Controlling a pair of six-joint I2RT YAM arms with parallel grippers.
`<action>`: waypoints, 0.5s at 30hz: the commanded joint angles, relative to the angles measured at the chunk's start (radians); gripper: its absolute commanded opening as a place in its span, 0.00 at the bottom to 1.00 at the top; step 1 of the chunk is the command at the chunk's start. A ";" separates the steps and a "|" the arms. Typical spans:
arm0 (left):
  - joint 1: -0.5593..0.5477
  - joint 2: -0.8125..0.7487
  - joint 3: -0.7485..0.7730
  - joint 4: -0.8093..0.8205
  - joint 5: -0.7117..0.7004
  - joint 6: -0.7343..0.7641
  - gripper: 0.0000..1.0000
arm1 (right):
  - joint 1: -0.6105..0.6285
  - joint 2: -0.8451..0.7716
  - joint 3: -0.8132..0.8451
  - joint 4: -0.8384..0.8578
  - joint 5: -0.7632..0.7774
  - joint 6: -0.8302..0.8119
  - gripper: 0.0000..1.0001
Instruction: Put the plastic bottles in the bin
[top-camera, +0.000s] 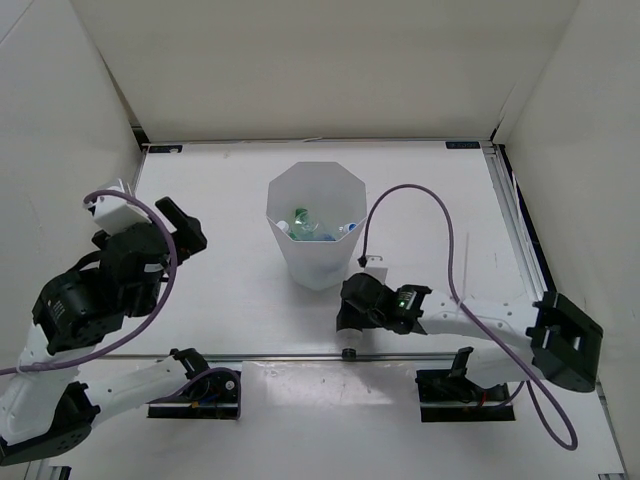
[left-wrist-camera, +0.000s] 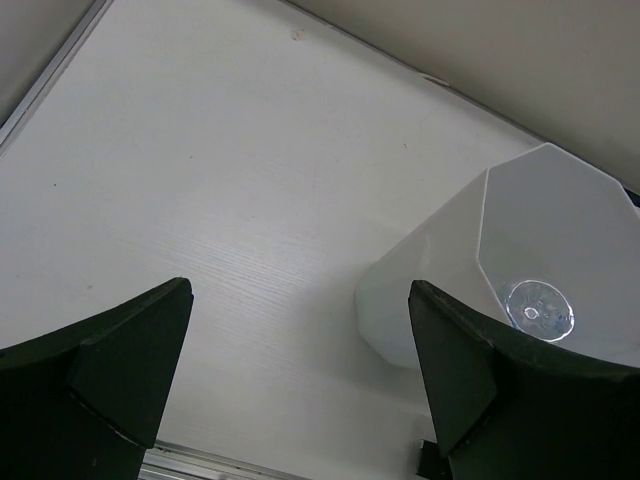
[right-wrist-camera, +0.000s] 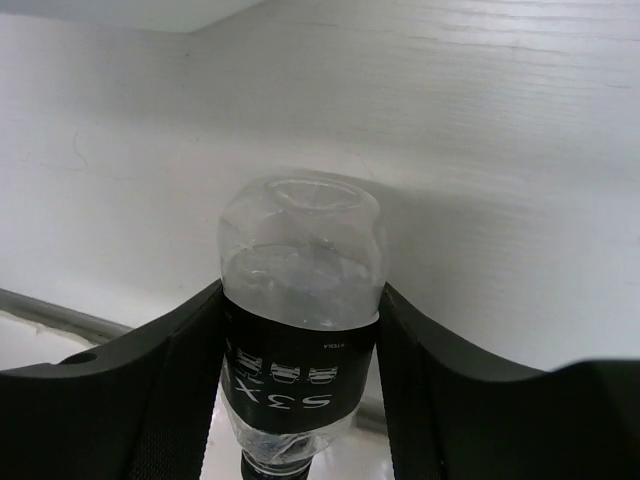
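The white faceted bin (top-camera: 318, 268) stands mid-table. Inside it lie a green bottle (top-camera: 300, 214) and blue-labelled clear bottles (top-camera: 326, 236). My right gripper (top-camera: 351, 318) is low at the table's near edge, just in front of the bin, shut on a clear plastic bottle with a black label (right-wrist-camera: 300, 262). Both pads press the bottle's sides in the right wrist view, where the right gripper (right-wrist-camera: 300, 296) holds it with its base pointing away. Its cap end (top-camera: 349, 351) sticks out toward the rail. My left gripper (top-camera: 181, 226) hovers open and empty left of the bin (left-wrist-camera: 430, 290), and a clear bottle base (left-wrist-camera: 538, 311) shows inside.
An aluminium rail (top-camera: 290, 357) runs along the table's near edge under the held bottle. White enclosure walls (top-camera: 320, 70) close off the back and both sides. A purple cable (top-camera: 452, 250) loops above the right arm.
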 joint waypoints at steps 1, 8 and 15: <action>0.001 -0.017 0.000 -0.077 -0.012 -0.003 1.00 | 0.017 -0.094 0.082 -0.215 0.062 0.033 0.47; 0.001 -0.070 -0.114 -0.077 -0.033 -0.105 1.00 | 0.119 -0.350 0.431 -0.476 0.186 -0.020 0.37; 0.001 -0.161 -0.351 -0.077 0.017 -0.220 1.00 | 0.013 -0.067 1.027 -0.350 0.395 -0.578 0.35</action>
